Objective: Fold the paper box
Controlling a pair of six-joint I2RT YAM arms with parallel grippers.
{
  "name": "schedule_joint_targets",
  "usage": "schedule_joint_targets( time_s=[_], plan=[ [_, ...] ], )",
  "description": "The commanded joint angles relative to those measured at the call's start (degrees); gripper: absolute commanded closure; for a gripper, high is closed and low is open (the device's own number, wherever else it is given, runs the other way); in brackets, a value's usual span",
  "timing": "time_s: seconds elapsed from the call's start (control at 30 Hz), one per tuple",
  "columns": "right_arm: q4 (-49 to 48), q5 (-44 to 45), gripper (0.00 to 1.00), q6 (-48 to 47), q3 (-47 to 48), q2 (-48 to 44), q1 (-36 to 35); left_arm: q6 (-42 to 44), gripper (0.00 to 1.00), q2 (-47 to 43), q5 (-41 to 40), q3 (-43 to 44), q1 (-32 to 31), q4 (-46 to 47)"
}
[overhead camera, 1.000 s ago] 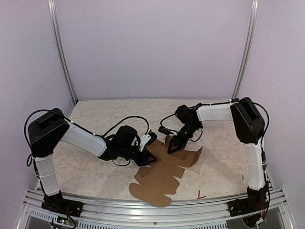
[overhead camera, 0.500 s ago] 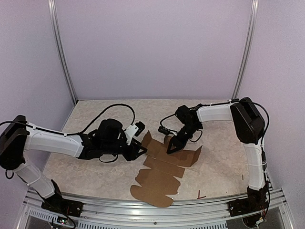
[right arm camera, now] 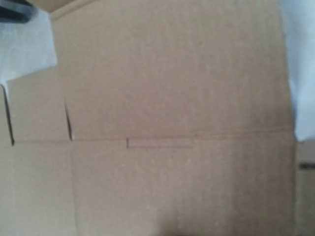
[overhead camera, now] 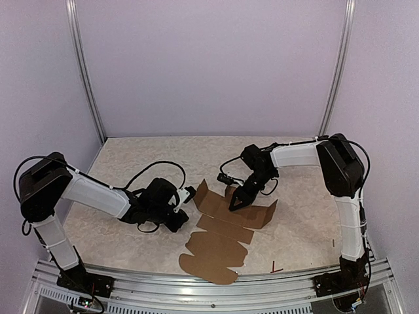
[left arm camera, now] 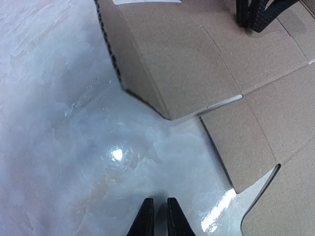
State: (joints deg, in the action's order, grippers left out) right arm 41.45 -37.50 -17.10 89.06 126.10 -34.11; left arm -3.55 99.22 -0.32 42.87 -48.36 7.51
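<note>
Entry: state of the workpiece. The plain brown die-cut cardboard sheet that is to become the paper box (overhead camera: 219,239) lay mostly flat on the pale marbled table (overhead camera: 131,157), centre-front, between the two arms. Its flaps at the far left, back middle and right end stood tilted up off the surface. The other panels and the rounded flaps toward the near edge lay unfolded. I judged the fold barely begun.

The right gripper (overhead camera: 234,205) had its fingers together, tips pressed down on a middle panel, pinning it rather than clamping anything. The left gripper (left arm camera: 160,219) had its fingers almost together with nothing between them, low over bare table just beside the sheet's left edge and apart from the raised left flap.

Risks, as I judged them:
- The left flap was propped by its crease alone and could sag flat.
- A push on it from the left could slide the sheet, or swing it about the single pinned point, since the glossy table offered little grip.
- The right tips sat near a crease line, so a panel folded there could jam against them.

Surroundings: a short red stick-like scrap (overhead camera: 276,269) lay front-right, well apart from the sheet and not in the way. The aluminium front rail (overhead camera: 163,288) ran near the closest rounded flap, leaving me little room to drag the sheet toward the bases.
</note>
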Motion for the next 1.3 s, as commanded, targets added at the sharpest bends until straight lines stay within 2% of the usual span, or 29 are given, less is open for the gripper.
schedule_joint_targets(
  time_s=[0.0, 0.3, 0.67, 0.87, 0.93, 1.0, 1.13, 1.27],
  plan=[
    [1.20, 5.40, 0.87, -0.52, -2.59, 2.49, -0.79, 2.89, 0.89, 3.18, 1.86, 0.69, -1.34, 1.41],
    [1.29, 5.59, 0.87, -0.44, -2.57, 2.89, -0.80, 5.74, 0.90, 4.64, 7.97, 1.98, -3.18, 4.10],
    [1.29, 5.59, 0.87, -0.39, -2.57, 3.10, -0.78, 4.87, 0.89, 0.34, 11.12, 1.87, -3.23, 8.14],
    [1.29, 5.76, 0.87, -0.48, -2.48, 3.29, -0.78, 4.46, 0.88, 1.02, 13.15, 3.61, -3.27, 8.70],
    [1.41, 5.77, 0.86, -0.51, -2.49, 3.07, -0.79, 2.19, 0.84, 0.91, 11.39, 4.82, -3.13, 6.05],
    [1.31, 5.85, 0.86, -0.52, -2.59, 2.32, -0.78, -2.00, 0.69, 0.42, 9.80, 7.16, -2.90, 0.48],
    [1.00, 6.69, 0.86, -0.56, -2.75, 0.71, -0.78, -11.87, 0.52, -2.47, 9.66, 7.34, -3.39, -5.49],
    [1.33, 6.96, 0.86, -0.90, -2.53, -0.32, -0.78, -22.64, 0.47, -4.86, 10.59, 6.88, -3.74, -9.38]
  ],
)
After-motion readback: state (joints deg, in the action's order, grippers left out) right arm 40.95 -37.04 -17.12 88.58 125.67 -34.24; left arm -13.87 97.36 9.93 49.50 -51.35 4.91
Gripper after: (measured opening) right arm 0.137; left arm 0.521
